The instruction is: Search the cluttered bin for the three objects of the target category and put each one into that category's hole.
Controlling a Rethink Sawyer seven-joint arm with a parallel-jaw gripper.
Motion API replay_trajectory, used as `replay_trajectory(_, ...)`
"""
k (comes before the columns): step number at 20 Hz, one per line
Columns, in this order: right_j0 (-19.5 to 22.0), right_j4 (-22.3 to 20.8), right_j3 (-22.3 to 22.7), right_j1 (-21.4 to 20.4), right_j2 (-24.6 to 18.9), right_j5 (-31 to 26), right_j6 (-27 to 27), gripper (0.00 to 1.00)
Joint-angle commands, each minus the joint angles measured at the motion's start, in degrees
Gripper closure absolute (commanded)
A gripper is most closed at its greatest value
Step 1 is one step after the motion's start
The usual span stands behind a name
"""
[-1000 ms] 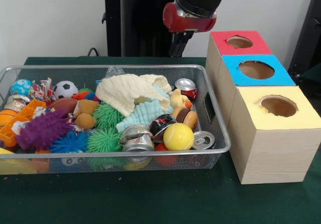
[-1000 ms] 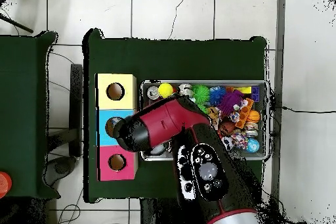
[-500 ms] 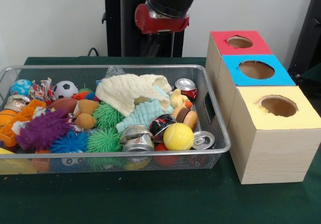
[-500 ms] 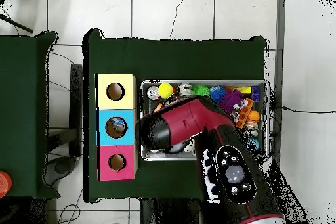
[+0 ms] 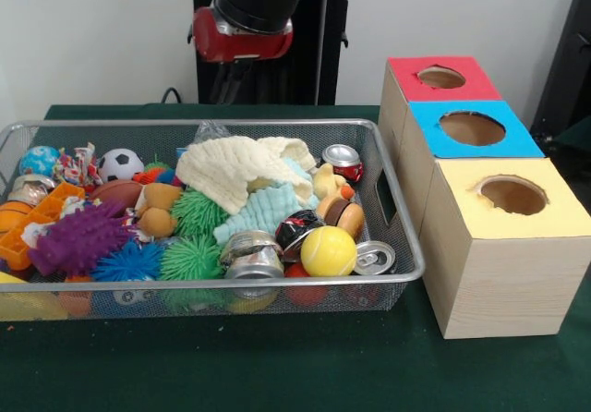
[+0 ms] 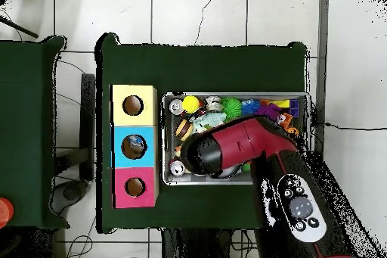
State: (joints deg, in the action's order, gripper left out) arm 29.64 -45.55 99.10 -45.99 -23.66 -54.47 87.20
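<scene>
The robot arm (image 5: 242,15) hangs above the back edge of the wire bin (image 5: 397,236); the cans (image 5: 342,161) lie below, toward the boxes (image 5: 471,127). Its claw is closed.

**Where things sit**

The bin (image 5: 392,246) fills the left and middle of the front view, full of toys and cans. Three boxes (image 5: 503,246) stand in a row just right of it. My arm (image 5: 245,10) hangs at top middle, over the back part of the bin.
</scene>
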Motion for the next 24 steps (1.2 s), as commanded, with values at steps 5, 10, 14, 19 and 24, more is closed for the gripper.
replay_trajectory(5,2.7,-5.1,6.2,0.0,-3.8,1.4,-17.6,1.0)
replay_trajectory(10,2.0,-5.5,5.8,1.0,-4.0,1.7,-15.8,1.0)
replay_trajectory(14,1.3,-5.1,5.4,1.5,-4.4,1.8,-14.5,1.0)
replay_trajectory(19,0.6,-4.9,4.7,2.0,-4.5,1.2,-13.9,1.0)
replay_trajectory(24,-0.6,-4.5,4.0,2.5,-4.1,0.5,-12.6,1.0)
